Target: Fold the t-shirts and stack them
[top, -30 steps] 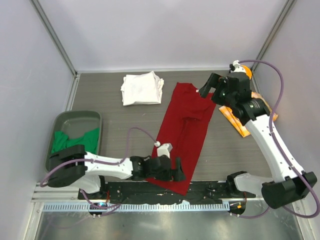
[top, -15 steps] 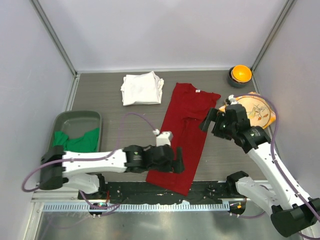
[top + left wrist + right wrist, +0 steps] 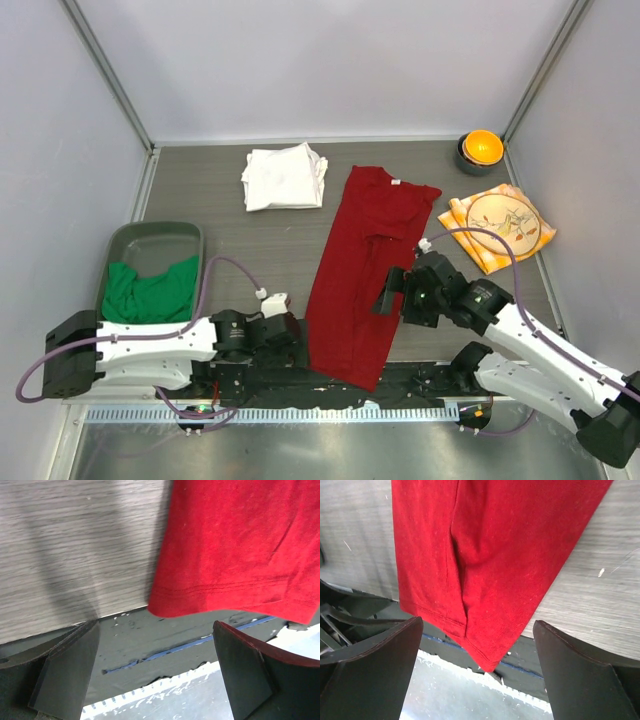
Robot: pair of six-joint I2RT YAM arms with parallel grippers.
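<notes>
Beside red t-shirt (image 3: 365,262): left end effector (image 3: 296,334), right end effector (image 3: 384,298) both brought in, open and empty.

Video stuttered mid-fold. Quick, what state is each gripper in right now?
Left gripper: open, holding nothing, fingers either side of the red t-shirt's near-left corner.
Right gripper: open, holding nothing, above the shirt's near-right edge.

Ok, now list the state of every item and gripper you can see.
red t-shirt: folded into a long strip, flat, hem over the table's near edge.
white t-shirt: folded, lying alone.
green t-shirt: crumpled in the grey bin.
orange patterned cloth: lying flat.
left gripper: open, empty.
right gripper: open, empty.
</notes>
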